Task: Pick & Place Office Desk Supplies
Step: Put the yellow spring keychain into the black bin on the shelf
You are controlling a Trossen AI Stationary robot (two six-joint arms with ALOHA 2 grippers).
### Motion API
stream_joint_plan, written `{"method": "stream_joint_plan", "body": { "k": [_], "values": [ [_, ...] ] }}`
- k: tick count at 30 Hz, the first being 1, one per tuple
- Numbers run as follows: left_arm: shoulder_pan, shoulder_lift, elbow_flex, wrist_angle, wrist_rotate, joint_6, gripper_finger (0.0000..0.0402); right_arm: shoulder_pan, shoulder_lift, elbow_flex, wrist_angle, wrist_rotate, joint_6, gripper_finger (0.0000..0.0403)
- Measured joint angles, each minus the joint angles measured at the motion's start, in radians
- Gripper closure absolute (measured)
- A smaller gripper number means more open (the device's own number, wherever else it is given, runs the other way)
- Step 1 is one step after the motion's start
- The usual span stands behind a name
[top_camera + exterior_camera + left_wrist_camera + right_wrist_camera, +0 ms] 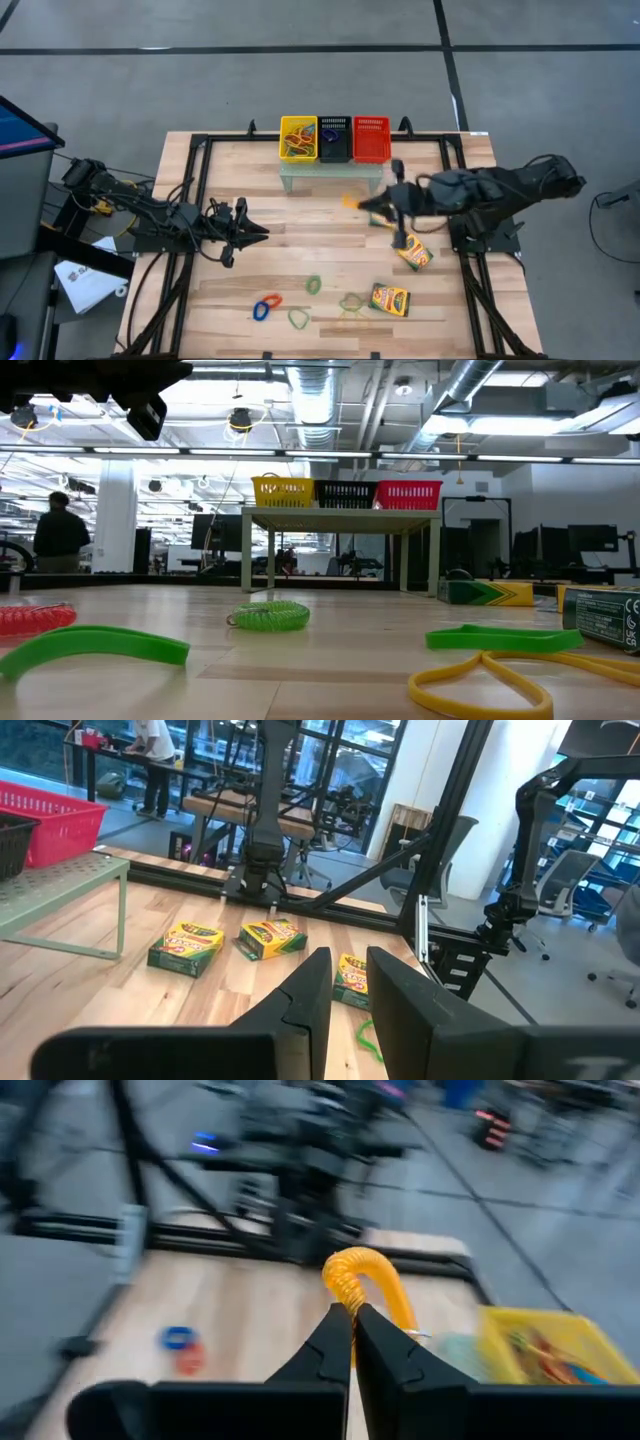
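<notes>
My right gripper [368,205] hangs over the table's middle, in front of the green stand [330,172], and is shut on an orange coiled rubber band [365,1272]. My left gripper [258,232] waits above the table's left half, narrowly open with nothing between its fingers [312,988]. Several loose rubber bands lie flat near the front edge: green [313,284], blue [262,311], yellow [350,318]. Three crayon boxes [187,947] [272,938] [352,980] lie flat on the right half. My right gripper pinches the orange band's near side [349,1302] between its two fingertips. The rest of the loop arches beyond them. The fingers point toward the table's left and slightly down. The band is lifted clear of the table.
Yellow [298,138], black [333,139] and red [370,138] mesh baskets stand in a row on the green stand at the far edge; the yellow one holds several bands. A black frame [205,145] rims the table. A person [60,530] stands far off in the room.
</notes>
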Motion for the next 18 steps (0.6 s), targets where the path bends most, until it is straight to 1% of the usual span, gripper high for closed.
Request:
{"method": "stream_joint_plan", "body": {
  "k": [4,8,10,18],
  "values": [
    [0.000,0.000,0.000,0.000,0.000,0.000,0.0340,-0.089,0.046,0.000,0.009,0.011,0.004,0.0403],
    [0.000,0.000,0.000,0.000,0.000,0.000,0.0340,-0.199,0.117,-0.001,0.007,0.063,0.010,0.0403],
    [0.000,0.000,0.000,0.000,0.000,0.000,0.0340,-0.263,0.154,-0.001,0.005,0.072,0.008,0.0403],
    [0.000,0.000,0.000,0.000,0.000,-0.001,0.0340,-0.507,0.291,-0.001,0.003,0.007,-0.017,0.0403]
  ]
}}
